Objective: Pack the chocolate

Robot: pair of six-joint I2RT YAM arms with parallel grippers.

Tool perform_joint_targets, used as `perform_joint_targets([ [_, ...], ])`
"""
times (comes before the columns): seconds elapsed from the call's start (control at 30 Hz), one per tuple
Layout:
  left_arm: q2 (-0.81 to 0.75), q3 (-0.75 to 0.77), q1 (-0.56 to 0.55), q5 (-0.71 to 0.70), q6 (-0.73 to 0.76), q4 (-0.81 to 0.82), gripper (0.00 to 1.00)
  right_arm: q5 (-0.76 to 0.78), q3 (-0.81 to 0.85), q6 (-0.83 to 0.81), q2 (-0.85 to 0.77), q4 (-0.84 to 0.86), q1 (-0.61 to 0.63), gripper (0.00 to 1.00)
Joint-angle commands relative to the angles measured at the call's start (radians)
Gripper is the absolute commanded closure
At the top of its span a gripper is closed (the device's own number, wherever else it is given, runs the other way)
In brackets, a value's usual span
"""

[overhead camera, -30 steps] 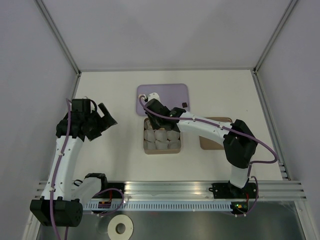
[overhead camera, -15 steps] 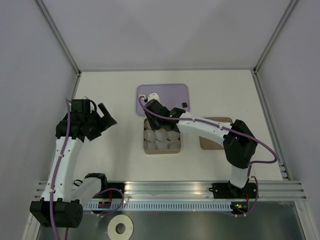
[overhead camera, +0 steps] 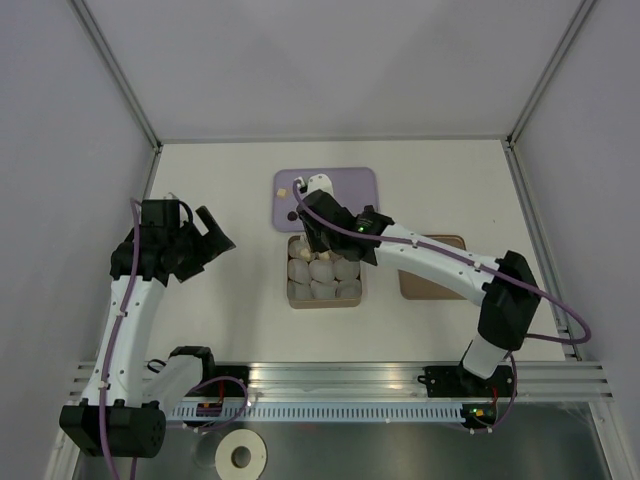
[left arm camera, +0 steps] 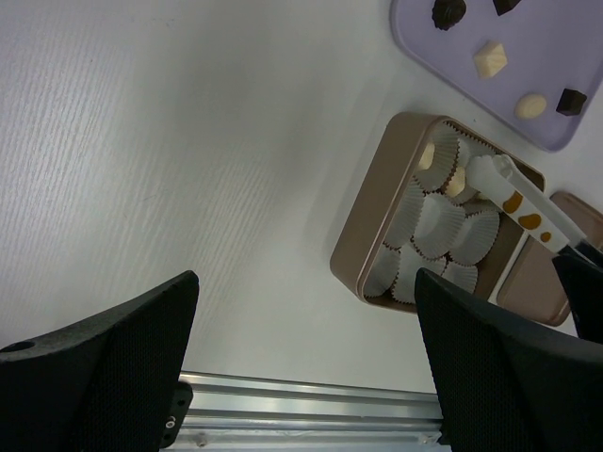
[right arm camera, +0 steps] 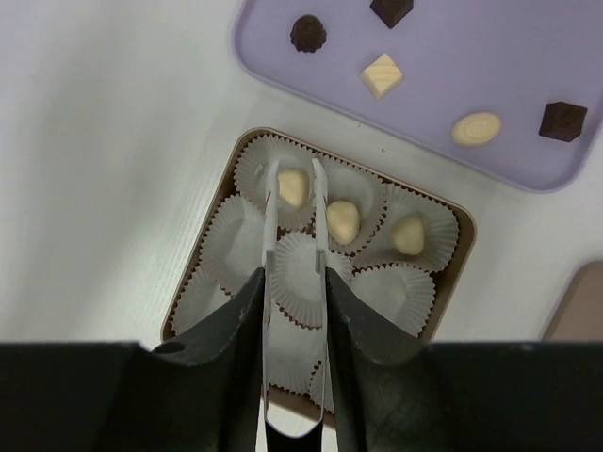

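Note:
My right gripper (right arm camera: 294, 282) is shut on white tongs (right arm camera: 271, 217) and hangs over the tan box (right arm camera: 186, 303) of white paper cups. The tong tips stand either side of a cream chocolate (right arm camera: 294, 187) lying in the box's far-left cup. Two more cream chocolates (right arm camera: 344, 221) lie in the cups beside it. Dark and cream chocolates (right arm camera: 382, 75) lie loose on the purple tray (right arm camera: 273, 71) beyond the box. My left gripper (left arm camera: 301, 377) is open and empty, well left of the box (left arm camera: 363, 240). From above, the right gripper (overhead camera: 325, 225) is at the box's far edge.
A flat brown lid (overhead camera: 432, 270) lies right of the box (overhead camera: 325, 300). The purple tray (overhead camera: 350, 182) sits just behind the box. A metal rail (overhead camera: 340, 375) runs along the near edge, and walls close in the table on three sides.
My right arm has risen a little over the box's far edge, taking the tongs along. The left arm has not moved.

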Motion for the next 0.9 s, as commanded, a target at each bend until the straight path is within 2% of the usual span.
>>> perform_joint_targets([
  [0.0,-0.012,0.027,-0.002,0.026,-0.031,0.006,0.0,0.053,0.04,0.06,-0.106,-0.041,0.006,0.67],
  [0.17,-0.002,0.038,-0.002,0.035,-0.04,-0.004,0.0,0.151,0.054,0.049,-0.169,-0.091,0.003,0.67],
  [0.3,0.01,0.03,-0.005,0.06,-0.056,0.0,0.0,0.157,0.068,0.026,-0.163,-0.118,-0.042,0.67],
  [0.57,0.042,-0.003,-0.039,0.075,-0.091,0.019,0.0,0.059,0.074,-0.099,-0.096,-0.073,-0.265,0.67],
  [0.87,0.139,0.029,-0.229,-0.023,-0.155,0.036,0.0,-0.021,0.085,-0.189,0.021,-0.009,-0.394,0.68],
])
